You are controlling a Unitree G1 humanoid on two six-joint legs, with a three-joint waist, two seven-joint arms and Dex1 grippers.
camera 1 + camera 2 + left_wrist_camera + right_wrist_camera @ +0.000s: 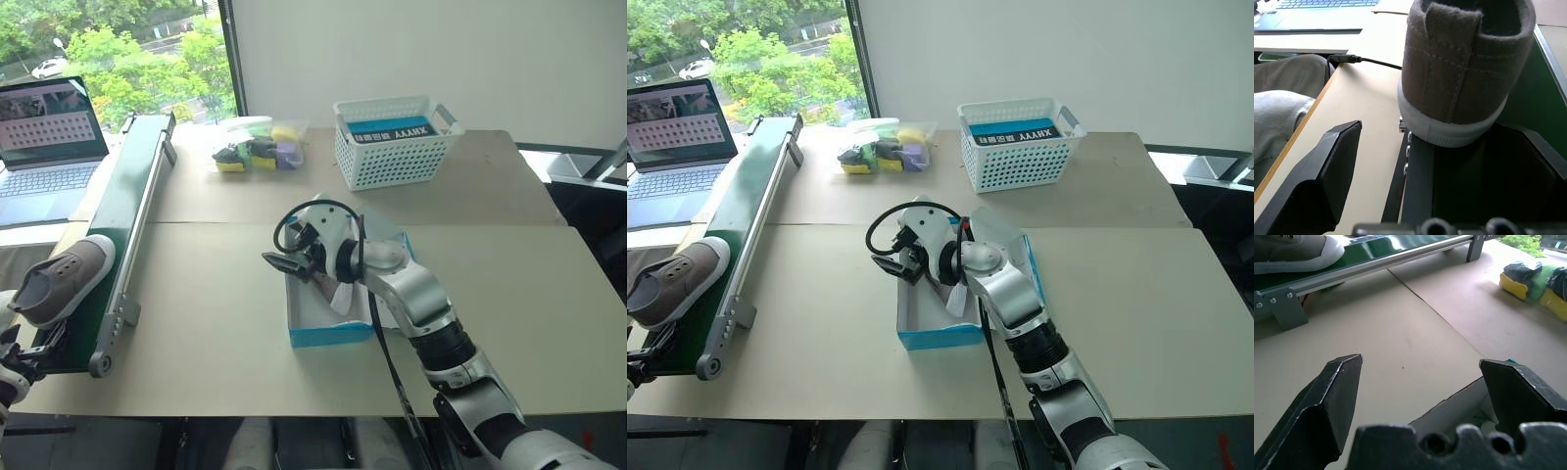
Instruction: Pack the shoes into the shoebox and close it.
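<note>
Currently one shoe [59, 282] sits on the near end of the green conveyor [132, 211], heel toward the left gripper [1415, 161], whose fingers are spread wide and empty just behind it. Right gripper [287, 262] hovers over the shoebox [328, 333], fingers [1334, 401] fully apart, holding nothing. Shoebox is mid-table, lid up. White basket [392, 142] well behind it.

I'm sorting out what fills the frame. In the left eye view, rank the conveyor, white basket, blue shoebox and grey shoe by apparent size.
1. Conveyor, clearly largest.
2. White basket and blue shoebox: unsure, since the right arm hides much of the box.
3. Grey shoe, smallest, though nearest the camera.
</note>
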